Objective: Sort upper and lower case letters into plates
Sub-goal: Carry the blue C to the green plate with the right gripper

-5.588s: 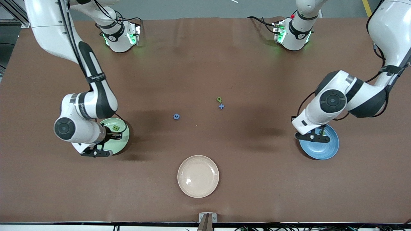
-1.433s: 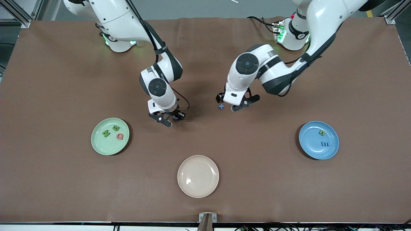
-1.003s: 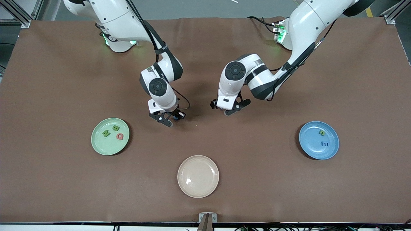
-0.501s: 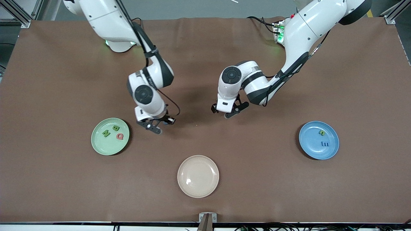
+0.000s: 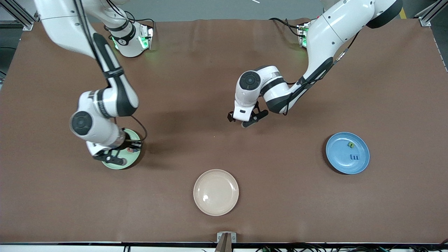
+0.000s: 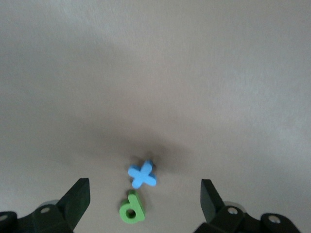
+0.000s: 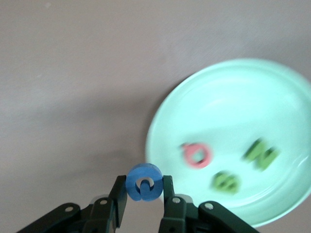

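1. I read the table as a dial seen from the front camera, with the bases at twelve o'clock. At about nine o'clock my right gripper (image 5: 117, 155) hangs over the rim of the mint green plate (image 5: 135, 154). It is clamped narrow on a blue round letter (image 7: 144, 182), not yet released.
2. That plate already holds three pieces: a pink-red Q (image 7: 197, 155), a green N (image 7: 261, 154) and a green B (image 7: 226, 182).
3. At six o'clock sits the cream plate (image 5: 216, 192), which is not part of my sort.
4. Near the dial's centre, a little toward one o'clock, my left gripper (image 5: 245, 120) hovers low with its jaws spread wide, holding nothing. Between them, two pieces lie touching on the brown table (image 5: 224, 70): a blue x (image 6: 142, 174) and a green lower-case letter with a round bowl (image 6: 132, 211).
5. Between three and four o'clock the sky blue plate (image 5: 336, 154) holds two pieces, a small green letter (image 5: 350, 144) and a blue m (image 5: 354, 157).
6. By my judgement, five pieces are sorted, one is about to be dropped, and two are left to pick.
7. My count is eight letters, three plates (two for sorting) and two grippers.
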Tool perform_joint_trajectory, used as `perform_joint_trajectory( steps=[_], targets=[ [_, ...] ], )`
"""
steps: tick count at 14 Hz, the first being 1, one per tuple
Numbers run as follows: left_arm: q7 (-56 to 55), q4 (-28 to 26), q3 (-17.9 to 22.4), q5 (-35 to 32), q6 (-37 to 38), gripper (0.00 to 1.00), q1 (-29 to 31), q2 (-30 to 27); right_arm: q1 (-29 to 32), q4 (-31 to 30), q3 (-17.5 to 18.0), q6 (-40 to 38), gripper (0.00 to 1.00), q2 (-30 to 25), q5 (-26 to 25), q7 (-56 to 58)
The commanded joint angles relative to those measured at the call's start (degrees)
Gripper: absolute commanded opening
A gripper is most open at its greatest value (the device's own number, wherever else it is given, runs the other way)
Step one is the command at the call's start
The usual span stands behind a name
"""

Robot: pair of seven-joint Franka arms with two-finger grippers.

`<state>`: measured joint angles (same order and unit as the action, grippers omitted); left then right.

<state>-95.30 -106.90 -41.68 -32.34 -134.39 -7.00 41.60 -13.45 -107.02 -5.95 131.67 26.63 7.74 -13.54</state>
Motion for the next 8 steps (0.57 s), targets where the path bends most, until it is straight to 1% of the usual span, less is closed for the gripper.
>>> perform_joint_trajectory(
  steps=[1, 5, 8],
  targets=[
    [-1.82, 0.03, 0.54, -1.85, -0.70, 1.00, -1.00, 0.50, 4.65, 1.46, 1.20, -0.27, 0.00, 0.61, -0.09, 7.80],
    [-1.82, -0.06, 2.04, -3.25, -0.70, 0.99, -1.17, 1.02, 7.38, 4.27, 1.21, 0.08, 0.00, 5.26, -0.01, 10.29],
    [-1.82, 0.29, 2.12, -4.13, -0.70, 0.94, -1.95, 1.81, 7.91, 5.24, 1.21, 0.60, 0.00, 7.90, 0.08, 10.91]
  ],
)
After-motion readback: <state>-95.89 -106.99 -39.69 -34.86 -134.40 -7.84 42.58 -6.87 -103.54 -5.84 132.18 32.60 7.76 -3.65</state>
